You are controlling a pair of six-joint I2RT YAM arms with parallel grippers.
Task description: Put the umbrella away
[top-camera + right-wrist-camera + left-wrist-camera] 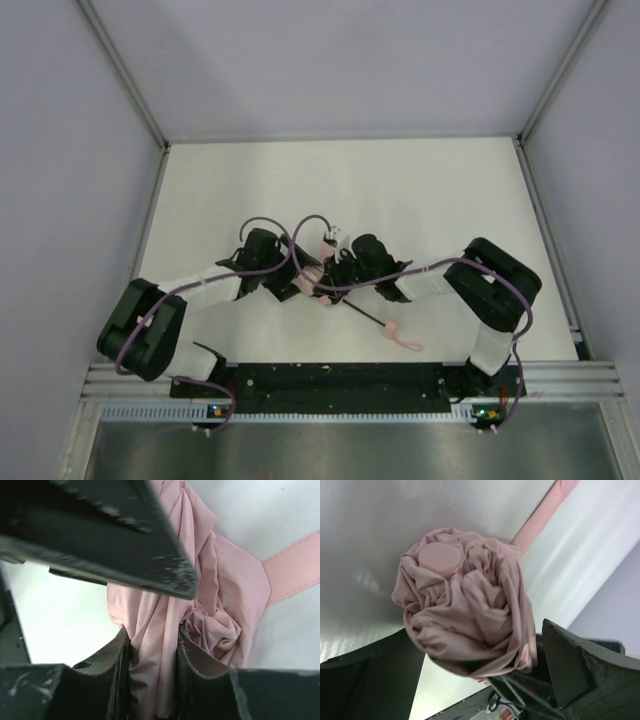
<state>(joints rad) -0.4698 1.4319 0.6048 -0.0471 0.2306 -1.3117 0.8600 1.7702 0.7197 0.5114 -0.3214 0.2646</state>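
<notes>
Pink umbrella (pixel 308 282) bunched near the middle of the bench (pixel 450 190), one pair of jaws pinching its cloth, the other spread wide.
The right jaws are clamped on a thin fold of pink cloth, not on anything rigid; the left jaws stand wide apart on either side of the rolled canopy (pixel 465 605), gripping nothing. The bundle sits slightly toward the near edge, with the black shaft (pixel 362 312) running out toward the near right corner and ending in the small handle (pixel 392 328) and strap (pixel 410 345). The closing band (pixel 540 520) trails loose. Likely risks: the slippery cloth could slide out of the pinch; the roll, bound by nothing, could spring open; and the extended shaft could swing or drag if the bundle is lifted by fabric alone.
</notes>
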